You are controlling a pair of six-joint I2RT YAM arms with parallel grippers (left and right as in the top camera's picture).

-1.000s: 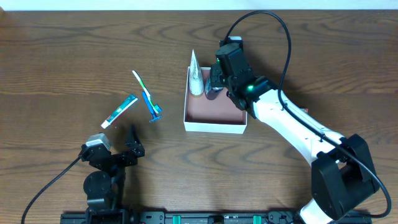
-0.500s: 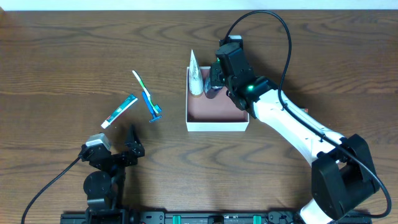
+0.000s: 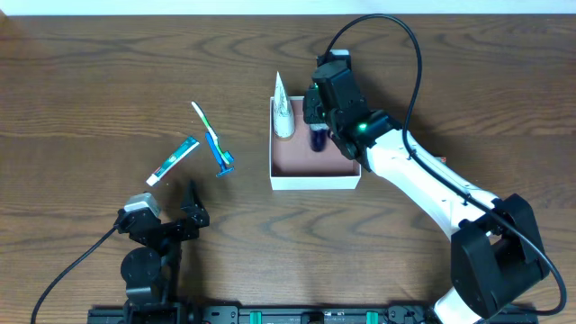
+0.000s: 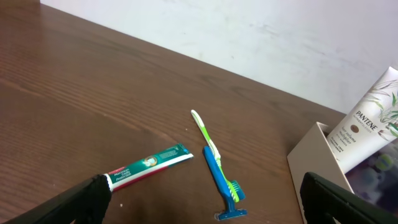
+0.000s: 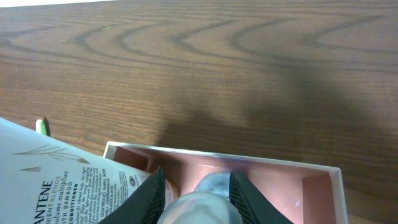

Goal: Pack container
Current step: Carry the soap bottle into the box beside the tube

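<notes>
The container [image 3: 315, 182], a shallow white box with a pinkish inside, sits at the table's middle. A white Pantene tube [image 3: 283, 110] leans in its far left corner. My right gripper [image 3: 317, 124] hovers over the box's far part, letting go of a small clear bottle with a purple end [image 3: 317, 139]. In the right wrist view the bottle [image 5: 205, 198] sits between the fingers above the container's floor. My left gripper [image 3: 189, 209] rests open and empty near the front left. A toothpaste tube [image 3: 174, 159], a toothbrush [image 3: 203, 120] and a blue razor [image 3: 223, 162] lie left of the box.
In the left wrist view the toothpaste [image 4: 149, 165], toothbrush [image 4: 204, 132] and razor [image 4: 227, 210] lie ahead on the wood, with the box corner [image 4: 311, 155] and Pantene tube [image 4: 367, 127] at right. A black cable [image 3: 396, 36] arcs over the right arm.
The box slid a little to the right. The right gripper has begun to let go of the small bottle in the box, so its purple end now shows. The left arm has not moved.
</notes>
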